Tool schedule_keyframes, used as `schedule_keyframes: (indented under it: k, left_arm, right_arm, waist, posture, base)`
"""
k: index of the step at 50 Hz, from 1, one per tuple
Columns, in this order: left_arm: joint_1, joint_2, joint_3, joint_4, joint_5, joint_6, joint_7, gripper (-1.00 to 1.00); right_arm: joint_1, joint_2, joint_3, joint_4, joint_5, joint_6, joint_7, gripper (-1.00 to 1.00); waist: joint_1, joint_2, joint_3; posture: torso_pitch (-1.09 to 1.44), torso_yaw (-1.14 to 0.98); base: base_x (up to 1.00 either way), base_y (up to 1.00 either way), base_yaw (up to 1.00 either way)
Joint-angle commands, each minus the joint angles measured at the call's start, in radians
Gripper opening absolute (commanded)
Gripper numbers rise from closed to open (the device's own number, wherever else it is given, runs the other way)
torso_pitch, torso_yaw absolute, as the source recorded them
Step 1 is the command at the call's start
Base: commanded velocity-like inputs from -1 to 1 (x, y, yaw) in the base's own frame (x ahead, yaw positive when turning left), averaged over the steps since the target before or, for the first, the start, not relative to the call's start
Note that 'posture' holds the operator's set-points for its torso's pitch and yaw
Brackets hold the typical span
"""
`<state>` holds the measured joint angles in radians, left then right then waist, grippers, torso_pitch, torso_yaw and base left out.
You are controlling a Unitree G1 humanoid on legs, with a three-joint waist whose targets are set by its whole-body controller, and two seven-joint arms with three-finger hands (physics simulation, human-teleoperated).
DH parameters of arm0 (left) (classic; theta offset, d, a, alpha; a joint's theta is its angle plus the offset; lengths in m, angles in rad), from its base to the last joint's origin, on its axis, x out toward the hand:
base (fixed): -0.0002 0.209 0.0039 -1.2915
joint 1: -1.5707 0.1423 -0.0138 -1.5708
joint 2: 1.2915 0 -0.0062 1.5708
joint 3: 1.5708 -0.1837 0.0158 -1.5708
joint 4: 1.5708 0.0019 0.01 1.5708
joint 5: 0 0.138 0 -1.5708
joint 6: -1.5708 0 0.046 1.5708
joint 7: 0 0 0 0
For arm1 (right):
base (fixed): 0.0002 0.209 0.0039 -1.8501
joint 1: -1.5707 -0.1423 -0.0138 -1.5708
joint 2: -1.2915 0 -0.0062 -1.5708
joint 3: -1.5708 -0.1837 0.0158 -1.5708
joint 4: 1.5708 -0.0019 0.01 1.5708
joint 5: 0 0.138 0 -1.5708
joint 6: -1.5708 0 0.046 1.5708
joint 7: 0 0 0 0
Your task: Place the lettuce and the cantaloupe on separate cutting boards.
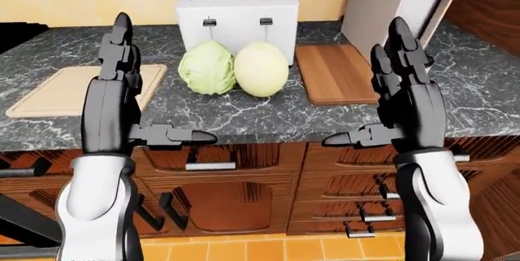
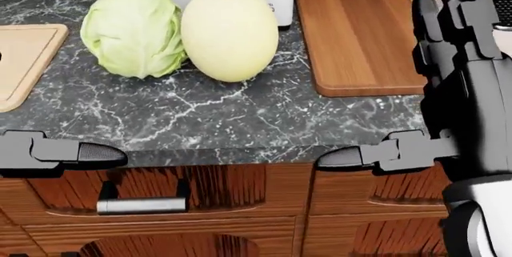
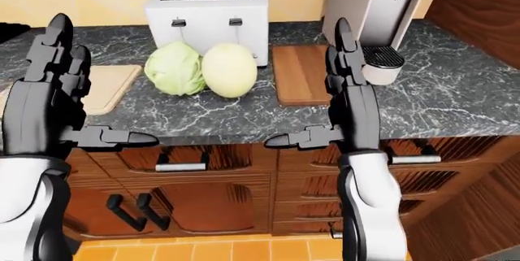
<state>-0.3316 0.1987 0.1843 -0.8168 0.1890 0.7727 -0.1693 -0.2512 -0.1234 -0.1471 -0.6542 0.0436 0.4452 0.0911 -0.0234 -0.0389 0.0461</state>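
A pale green lettuce [image 1: 207, 67] and a pale yellow cantaloupe [image 1: 261, 69] sit touching, side by side, on the dark marble counter below the toaster. A light wood cutting board [image 1: 77, 89] lies to their left and a dark wood cutting board [image 1: 336, 72] to their right. Both boards are bare. My left hand [image 1: 122, 78] and right hand [image 1: 402, 84] are raised upright with fingers spread, open and empty, held near the counter's lower edge, apart from both foods.
A white toaster [image 1: 236, 11] stands above the foods. A grey coffee machine [image 3: 373, 11] stands at the top right. Wooden drawers and cabinet doors [image 1: 244, 194] are below the counter [image 1: 244, 114]. A wood panel wall [image 3: 480, 5] is at the far right.
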Motion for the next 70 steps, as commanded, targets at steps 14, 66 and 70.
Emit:
schedule_keyframes:
  k: [14,66,70]
  left_arm:
    - [-0.012,-0.001,0.001,0.002,0.015,-0.054,0.011,1.00]
    - [-0.005,-0.002,0.006,0.010,0.020,-0.068,0.007,1.00]
    - [-0.003,-0.004,0.003,0.013,0.023,-0.072,0.008,1.00]
  right_arm:
    - [-0.013,-0.001,0.005,-0.006,0.017,-0.049,0.003,1.00]
    - [-0.014,0.000,0.007,0.008,0.023,-0.054,0.006,1.00]
    - [-0.011,0.002,0.007,0.016,0.025,-0.064,0.006,1.00]
  waist:
    - [0.017,0.120,-0.020]
    - [0.027,0.015,-0.010]
    - [0.028,-0.006,-0.014]
  posture:
    - [0.00,0.00]
    - [0.00,0.00]
    - [0.00,0.00]
  base:
    - [0.03,0.37,0.00]
    - [0.06,0.00,0.00]
    - [0.19,0.00,0.00]
